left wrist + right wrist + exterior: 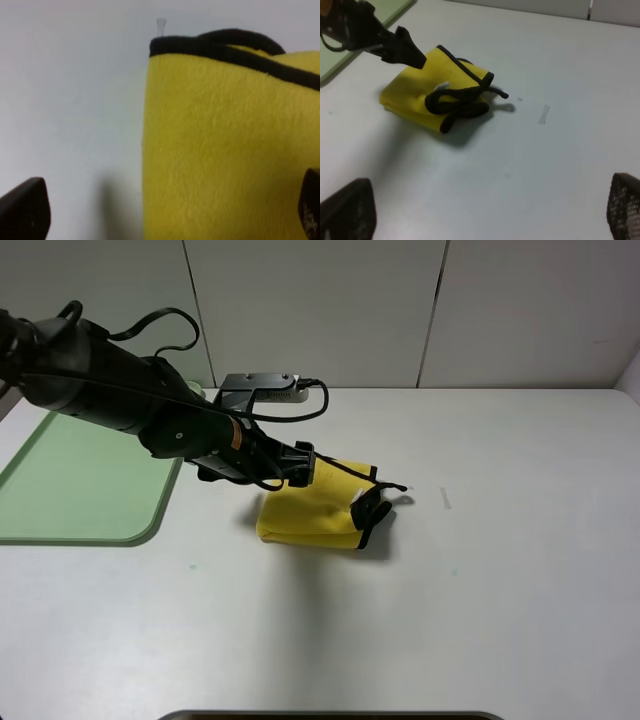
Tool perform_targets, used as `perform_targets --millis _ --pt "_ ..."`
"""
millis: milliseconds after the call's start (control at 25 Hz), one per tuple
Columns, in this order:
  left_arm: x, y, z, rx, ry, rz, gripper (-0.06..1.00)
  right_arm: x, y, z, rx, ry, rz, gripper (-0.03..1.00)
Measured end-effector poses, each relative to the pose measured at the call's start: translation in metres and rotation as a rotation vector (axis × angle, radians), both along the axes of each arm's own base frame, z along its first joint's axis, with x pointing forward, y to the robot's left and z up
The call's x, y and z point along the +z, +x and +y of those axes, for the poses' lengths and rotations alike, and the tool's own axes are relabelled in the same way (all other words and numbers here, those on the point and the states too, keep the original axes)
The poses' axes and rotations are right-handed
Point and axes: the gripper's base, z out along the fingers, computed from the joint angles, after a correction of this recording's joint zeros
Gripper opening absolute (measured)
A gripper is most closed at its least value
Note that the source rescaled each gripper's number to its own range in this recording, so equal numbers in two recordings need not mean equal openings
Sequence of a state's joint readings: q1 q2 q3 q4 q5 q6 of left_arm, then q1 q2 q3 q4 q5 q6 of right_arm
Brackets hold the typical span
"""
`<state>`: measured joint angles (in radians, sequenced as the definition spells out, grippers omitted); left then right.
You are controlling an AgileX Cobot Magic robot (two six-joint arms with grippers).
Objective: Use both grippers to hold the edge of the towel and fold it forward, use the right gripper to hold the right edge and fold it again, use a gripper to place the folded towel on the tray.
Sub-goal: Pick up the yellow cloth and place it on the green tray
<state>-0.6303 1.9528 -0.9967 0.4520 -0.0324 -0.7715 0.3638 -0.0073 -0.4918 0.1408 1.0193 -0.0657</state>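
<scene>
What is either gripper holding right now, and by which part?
Nothing. The left gripper hangs open over the folded towel; the right gripper is open above the bare table.

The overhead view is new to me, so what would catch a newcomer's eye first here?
The bright yellow towel, folded into a small bundle with black trim, lies mid-table. The left arm reaches across from the left, its gripper open over the towel, one of the fingers at its back edge. A pale green tray sits at the left edge, apart from the towel.
</scene>
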Motion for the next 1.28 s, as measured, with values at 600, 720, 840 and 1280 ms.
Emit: perform_targets --millis 600,720,840,1280 --pt "-0.032 0.001 -0.004 -0.01 -0.002 0.04 1.0 0.0 0.0 0.0 0.002 0.002 0.001 1.0" --pt "-0.034 0.001 -0.004 -0.011 -0.001 0.043 0.99 0.0 0.0 0.0 0.002 0.002 0.001 1.0" --pt "-0.034 0.001 -0.004 -0.011 -0.002 0.042 0.95 0.0 0.0 0.0 0.002 0.002 0.001 1.0" --pt "-0.033 0.002 -0.005 -0.046 0.004 0.023 0.4 0.0 0.0 0.0 0.002 0.002 0.001 1.0"
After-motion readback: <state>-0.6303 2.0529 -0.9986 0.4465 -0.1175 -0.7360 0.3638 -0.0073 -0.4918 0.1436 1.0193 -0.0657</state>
